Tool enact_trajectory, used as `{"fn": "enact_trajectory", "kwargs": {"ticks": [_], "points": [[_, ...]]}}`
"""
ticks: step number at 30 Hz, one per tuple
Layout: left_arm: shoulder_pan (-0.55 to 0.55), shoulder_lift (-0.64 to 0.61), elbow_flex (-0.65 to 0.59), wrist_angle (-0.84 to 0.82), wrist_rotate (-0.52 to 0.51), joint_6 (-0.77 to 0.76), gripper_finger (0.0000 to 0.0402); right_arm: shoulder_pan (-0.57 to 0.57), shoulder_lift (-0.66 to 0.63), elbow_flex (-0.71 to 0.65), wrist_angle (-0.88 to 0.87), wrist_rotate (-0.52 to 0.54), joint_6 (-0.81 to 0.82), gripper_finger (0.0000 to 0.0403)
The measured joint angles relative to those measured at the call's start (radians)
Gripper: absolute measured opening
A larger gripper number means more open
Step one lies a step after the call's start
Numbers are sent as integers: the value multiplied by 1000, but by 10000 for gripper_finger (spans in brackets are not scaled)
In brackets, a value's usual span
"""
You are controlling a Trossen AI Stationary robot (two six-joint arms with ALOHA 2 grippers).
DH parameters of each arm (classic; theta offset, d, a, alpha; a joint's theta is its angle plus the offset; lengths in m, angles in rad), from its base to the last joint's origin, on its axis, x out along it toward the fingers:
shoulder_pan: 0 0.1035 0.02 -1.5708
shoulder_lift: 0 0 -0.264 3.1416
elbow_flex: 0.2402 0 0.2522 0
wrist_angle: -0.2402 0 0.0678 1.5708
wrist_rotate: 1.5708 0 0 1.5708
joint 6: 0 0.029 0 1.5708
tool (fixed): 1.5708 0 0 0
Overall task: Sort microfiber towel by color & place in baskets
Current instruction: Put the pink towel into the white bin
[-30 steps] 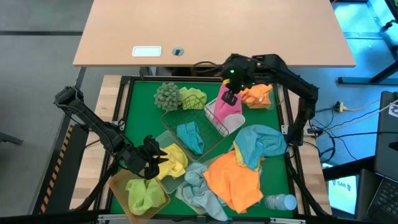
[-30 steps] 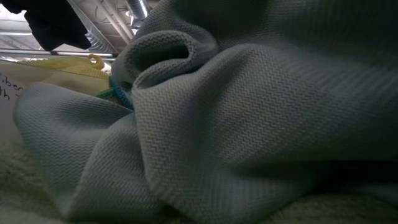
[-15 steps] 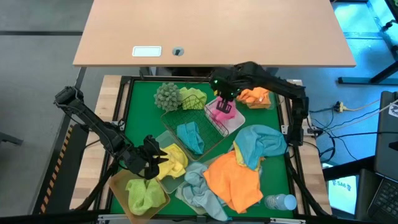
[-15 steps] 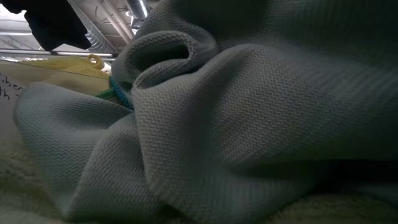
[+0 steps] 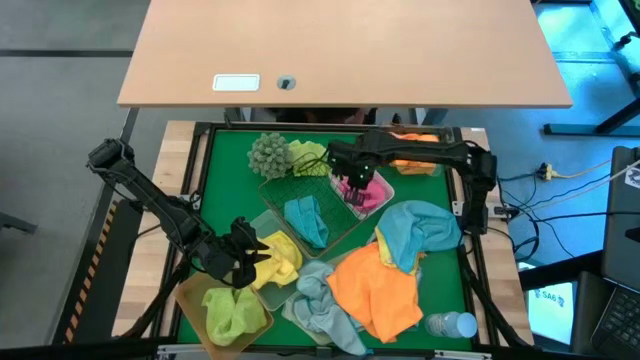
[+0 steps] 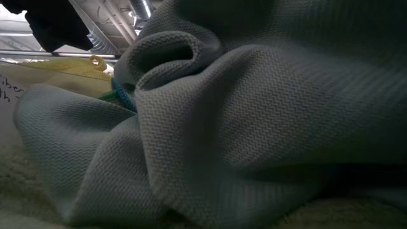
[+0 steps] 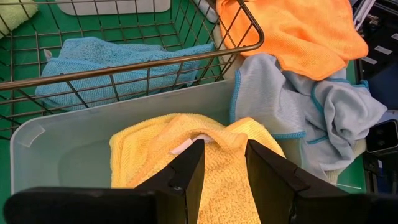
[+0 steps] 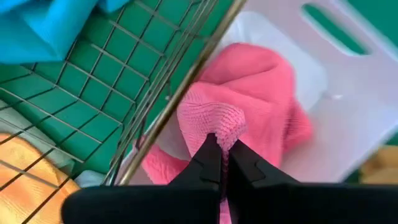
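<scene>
My right gripper is shut on a pink towel over the white basket, which stands against the brown wire mesh basket. My left gripper is open, its fingers just above a yellow towel that lies in the frosted clear basket. Whether they touch it, I cannot tell. A light blue towel lies in the wire basket. A lime green towel lies in the amber basket at the near left. My right gripper pinches a raised fold of the pink towel between its two fingers, which come from above and point down. The rest of the towel lies bunched and slack in the white basket.
Loose towels lie at the near right: a large orange one, a light blue one, a grey-blue one. An orange towel, a lime one and the bobbly ball sit at the far side. A clear bottle lies at the near right. Grey-blue cloth fills the low view.
My right gripper has gone from the far right toward the table's left and near edge and down, carrying the pink towel. The towel hung below it a second ago and now lies bunched in the white basket, still held.
</scene>
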Motion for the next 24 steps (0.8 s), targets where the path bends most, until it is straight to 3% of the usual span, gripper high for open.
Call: {"fn": "enact_trajectory", "kwargs": {"ticks": [6, 15, 19, 24], "points": [[0, 0, 0, 0, 0, 0, 112, 0, 0, -78, 48, 25, -22, 10], [0, 0, 0, 0, 0, 0, 112, 0, 0, -84, 61, 32, -22, 47], [0, 0, 0, 0, 0, 0, 112, 0, 0, -84, 61, 32, -22, 86], [0, 0, 0, 0, 0, 0, 112, 0, 0, -84, 60, 39, -22, 162]]}}
